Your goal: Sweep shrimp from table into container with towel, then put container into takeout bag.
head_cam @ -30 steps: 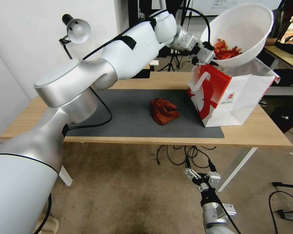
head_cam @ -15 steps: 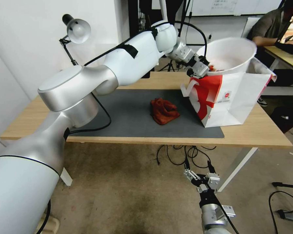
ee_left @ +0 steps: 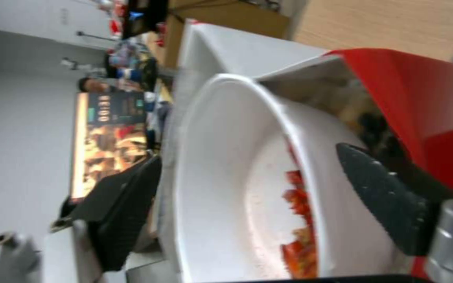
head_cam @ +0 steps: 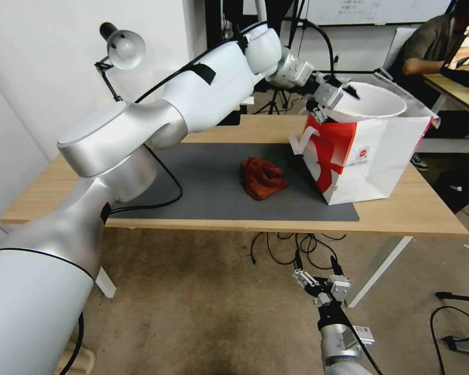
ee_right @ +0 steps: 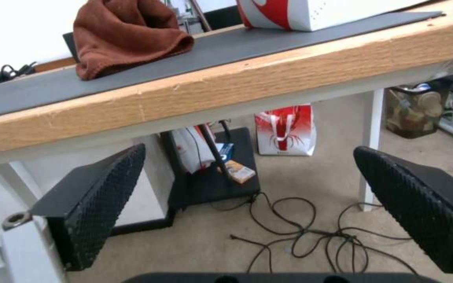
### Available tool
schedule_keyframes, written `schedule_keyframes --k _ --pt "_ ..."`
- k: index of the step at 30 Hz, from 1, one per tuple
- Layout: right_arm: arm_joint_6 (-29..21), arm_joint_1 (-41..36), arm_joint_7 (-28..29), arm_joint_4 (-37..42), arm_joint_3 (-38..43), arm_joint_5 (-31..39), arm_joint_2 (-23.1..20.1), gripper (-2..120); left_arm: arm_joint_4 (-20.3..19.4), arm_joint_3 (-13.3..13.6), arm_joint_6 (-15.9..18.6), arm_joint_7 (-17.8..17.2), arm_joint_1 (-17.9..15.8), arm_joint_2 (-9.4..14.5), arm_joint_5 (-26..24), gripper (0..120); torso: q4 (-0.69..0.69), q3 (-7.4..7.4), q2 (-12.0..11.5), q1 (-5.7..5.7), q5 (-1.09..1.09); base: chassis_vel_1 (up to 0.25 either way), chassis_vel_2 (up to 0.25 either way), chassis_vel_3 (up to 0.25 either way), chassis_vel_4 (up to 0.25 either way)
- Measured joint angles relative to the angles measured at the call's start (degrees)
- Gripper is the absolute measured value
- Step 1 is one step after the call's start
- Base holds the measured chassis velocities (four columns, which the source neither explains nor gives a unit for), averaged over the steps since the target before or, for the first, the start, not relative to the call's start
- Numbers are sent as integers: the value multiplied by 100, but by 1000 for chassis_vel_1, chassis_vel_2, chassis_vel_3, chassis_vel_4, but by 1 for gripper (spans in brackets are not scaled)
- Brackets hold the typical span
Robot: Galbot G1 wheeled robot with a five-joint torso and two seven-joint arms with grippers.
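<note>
Container (head_cam: 372,101) now sits lowered into the open top of the takeout bag (head_cam: 372,156), upper right of the head view, rim level and just above the bag's edge; one second ago it was held high above the bag and tilted. Left gripper (head_cam: 334,95) is beside the container's near rim, fingers spread wide to either side of the wall, not clamped on it (ee_left: 247,184). Shrimp (ee_left: 300,232) lie inside: one small pile against the inner wall. One towel (head_cam: 262,178), crumpled, unmoved, right of centre on the grey mat (head_cam: 203,182) on the table (head_cam: 417,208). One bag, one container. Right gripper (head_cam: 322,285) hangs low at lower right, below the table edge, fingers (ee_right: 106,200) apart, holding nothing.
</note>
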Motion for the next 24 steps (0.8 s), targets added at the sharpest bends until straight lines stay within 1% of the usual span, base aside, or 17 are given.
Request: schedule_keyframes --k 1,2,4,6,8,11,12,14,15,16,18,19,20,22,23,24 --pt "-13 20 2 -9 -12 4 -4 100 -18 -59 30 -40 -17 40 -98 95 0 0 0 0 0 0 0 0 0" --pt "-13 20 2 -9 -12 4 -4 100 -18 -59 30 -40 -17 40 -98 95 0 0 0 0 0 0 0 0 0" --pt "-26 52 6 -39 -32 6 -7 100 -66 -122 109 -53 -61 133 -196 99 1 0 0 0 0 0 0 0 0" --pt "-31 88 8 -73 -54 8 -8 100 -116 -130 176 -54 -77 230 -274 100 1 0 0 -1 0 0 0 0 0" --pt "-33 101 9 -85 -62 8 -8 100 -129 -130 189 -54 -77 253 -309 100 1 0 0 0 0 0 0 0 0" --pt "-69 173 14 -123 -100 12 -8 100 -369 -140 337 -76 -11 452 -531 100 -2 0 0 0 0 0 0 0 0" --pt "-69 173 14 -123 -100 12 -8 100 -369 -140 337 -76 -11 452 -531 100 -2 0 0 0 0 0 0 0 0" --pt "-90 213 16 -138 -120 17 -15 100 -669 -151 503 -127 53 696 -604 100 -2 0 0 0 0 0 0 0 0" --pt "-101 234 17 -149 -134 20 -18 100 -862 -151 599 -177 94 873 -661 100 0 0 0 0 -1 0 0 0 0" --pt "-101 234 17 -149 -134 20 -18 100 -862 -151 599 -177 94 873 -661 100 0 0 0 0 -1 0 0 0 0" --pt "-115 267 17 -161 -159 22 -18 100 -1240 -197 739 -209 218 1284 -784 100 0 0 0 0 -1 0 0 0 0" --pt "-119 274 17 -162 -165 23 -18 100 -1366 -248 755 -209 276 1436 -797 100 1 0 1 0 -2 0 0 0 0" --pt "-119 274 17 -162 -165 23 -18 100 -1366 -248 755 -209 276 1436 -797 100 1 0 1 0 -2 0 0 0 0" --pt "-123 287 17 -162 -173 24 -26 100 -1773 -431 807 -223 508 1912 -813 100 0 0 1 0 -1 0 0 0 0" --pt "-124 288 16 -161 -175 25 -35 100 -1993 -511 865 -301 648 2161 -832 100 0 0 1 0 -2 0 0 0 0" --pt "-124 290 15 -154 -175 25 -42 100 -2277 -621 972 -422 845 2470 -891 100 1 0 1 0 -4 0 0 0 0"
